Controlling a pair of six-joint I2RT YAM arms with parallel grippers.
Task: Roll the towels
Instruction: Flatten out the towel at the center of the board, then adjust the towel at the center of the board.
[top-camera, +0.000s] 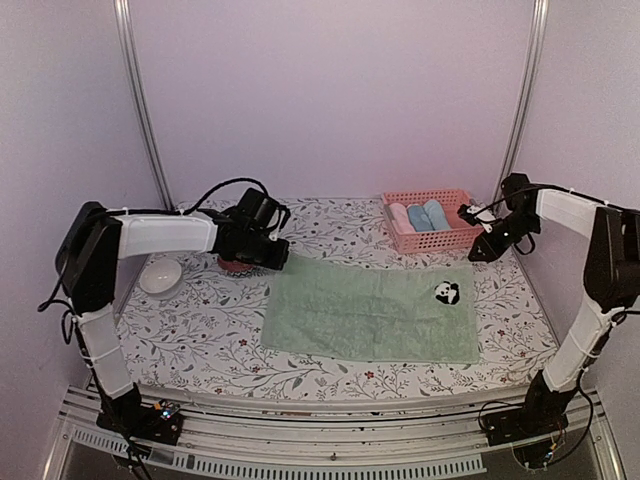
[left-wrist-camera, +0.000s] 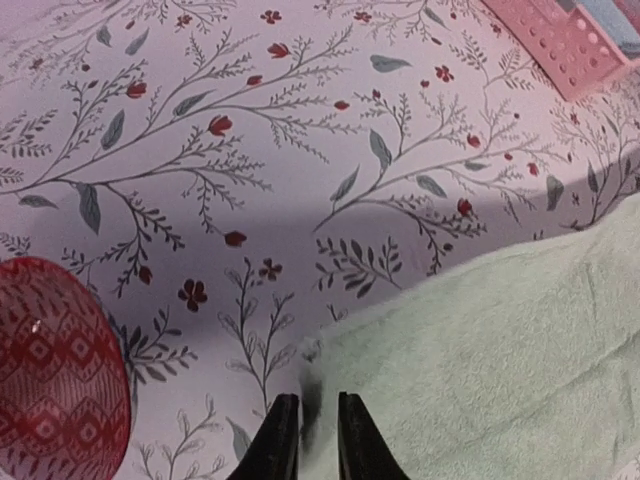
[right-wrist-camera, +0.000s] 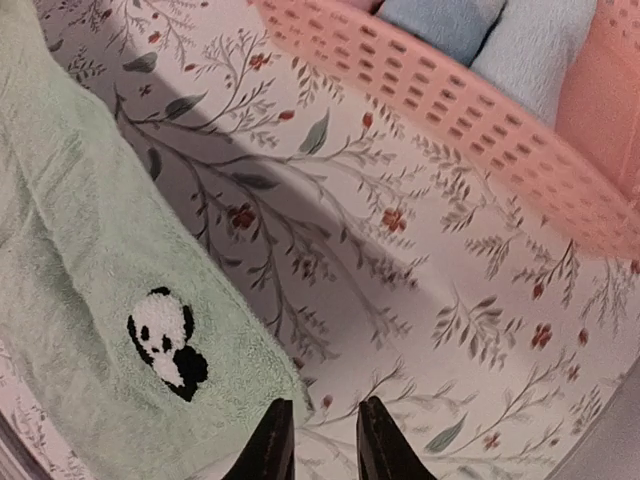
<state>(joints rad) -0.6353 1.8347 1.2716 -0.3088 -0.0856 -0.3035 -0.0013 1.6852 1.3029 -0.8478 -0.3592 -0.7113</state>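
Observation:
A pale sage green towel (top-camera: 370, 310) lies spread flat in the middle of the table, its panda print (top-camera: 447, 293) near the far right corner. My left gripper (top-camera: 278, 258) hangs just over the towel's far left corner (left-wrist-camera: 318, 352); its jaws stand narrowly apart with nothing pinched between them (left-wrist-camera: 310, 400). My right gripper (top-camera: 476, 252) is at the far right corner, open (right-wrist-camera: 322, 405), its left finger beside the towel's edge (right-wrist-camera: 250, 370) and the panda (right-wrist-camera: 165, 340) just ahead. A light blue towel (top-camera: 437, 213) lies rolled in the pink basket (top-camera: 455, 239).
The pink basket (right-wrist-camera: 450, 95) at the back right also holds a blue roll (top-camera: 420, 217) and a pink roll (top-camera: 402, 218). A white bowl (top-camera: 160, 275) sits at the left. A red patterned bowl (left-wrist-camera: 55, 370) lies just left of my left gripper.

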